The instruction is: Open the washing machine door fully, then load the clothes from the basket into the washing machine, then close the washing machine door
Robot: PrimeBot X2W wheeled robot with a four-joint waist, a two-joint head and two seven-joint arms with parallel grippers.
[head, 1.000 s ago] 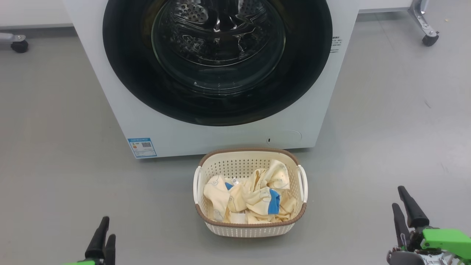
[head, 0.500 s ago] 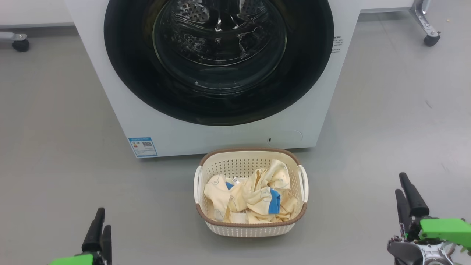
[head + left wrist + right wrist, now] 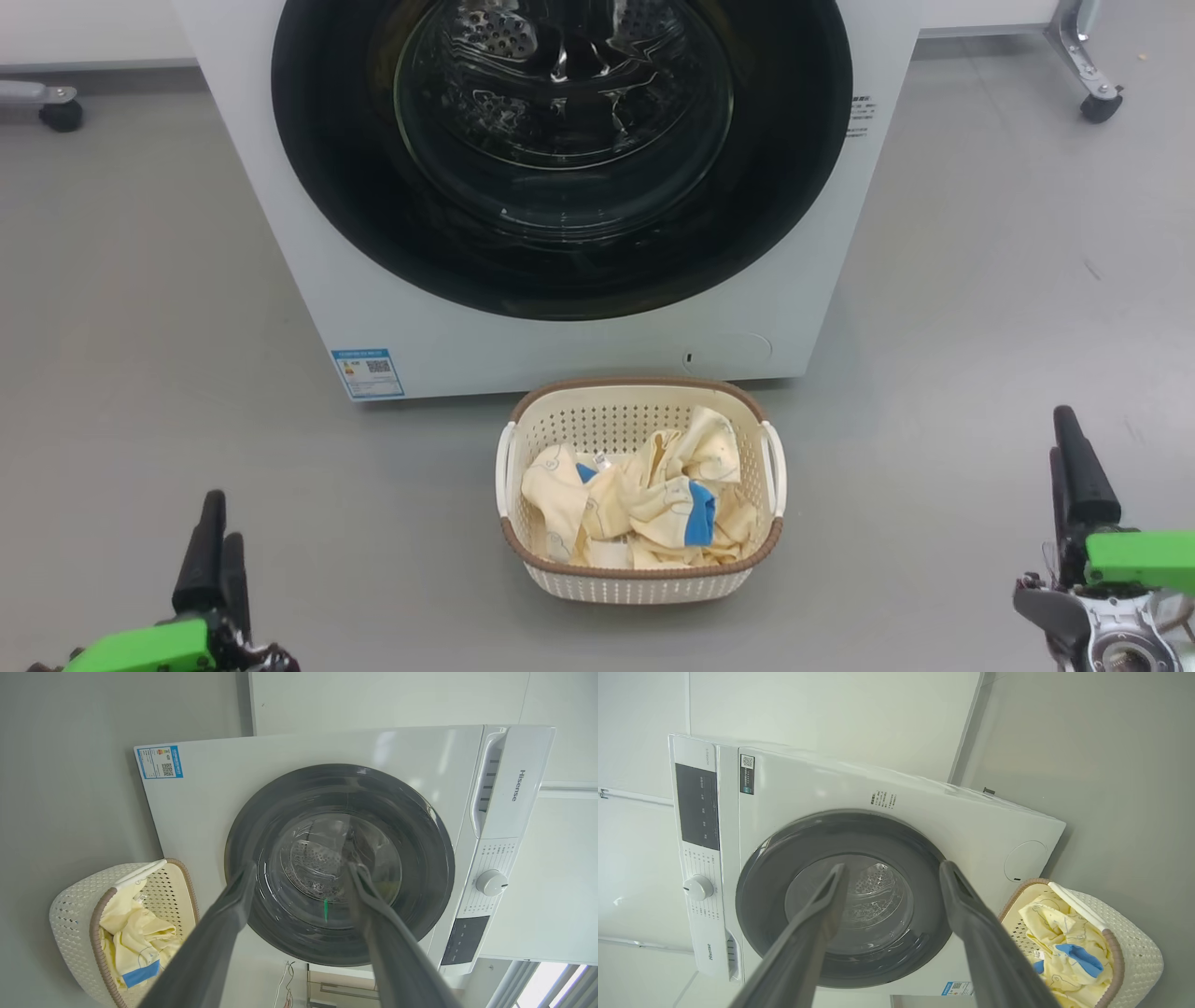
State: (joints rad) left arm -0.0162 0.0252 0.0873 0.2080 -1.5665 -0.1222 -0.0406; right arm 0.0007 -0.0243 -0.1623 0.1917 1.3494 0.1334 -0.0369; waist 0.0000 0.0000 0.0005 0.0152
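The white washing machine (image 3: 560, 350) stands straight ahead, and its door (image 3: 327, 187), a black rim around a glass bowl, lies shut against the front. On the floor in front of it sits the cream basket (image 3: 642, 574), which holds the pale yellow clothes (image 3: 644, 499) with blue cuffs. My left gripper (image 3: 222, 518) is at the lower left, open and holding nothing, well left of the basket. My right gripper (image 3: 1061, 431) is at the lower right, open too. In both wrist views the spread fingers (image 3: 233, 905) (image 3: 817, 910) frame the door (image 3: 427, 868) (image 3: 761, 896), with the basket (image 3: 70, 919) (image 3: 1139, 952) off to one side.
Grey floor spreads to both sides of the machine. Caster wheels stand at the back left (image 3: 58, 114) and back right (image 3: 1102, 105). The control panel with a white knob (image 3: 490, 882) (image 3: 698, 886) runs along the machine's top. A white wall lies behind.
Both grippers have risen a little and moved outward, the left to the left, the right to the right. The head camera has shifted slightly. Door, basket and clothes are unchanged.
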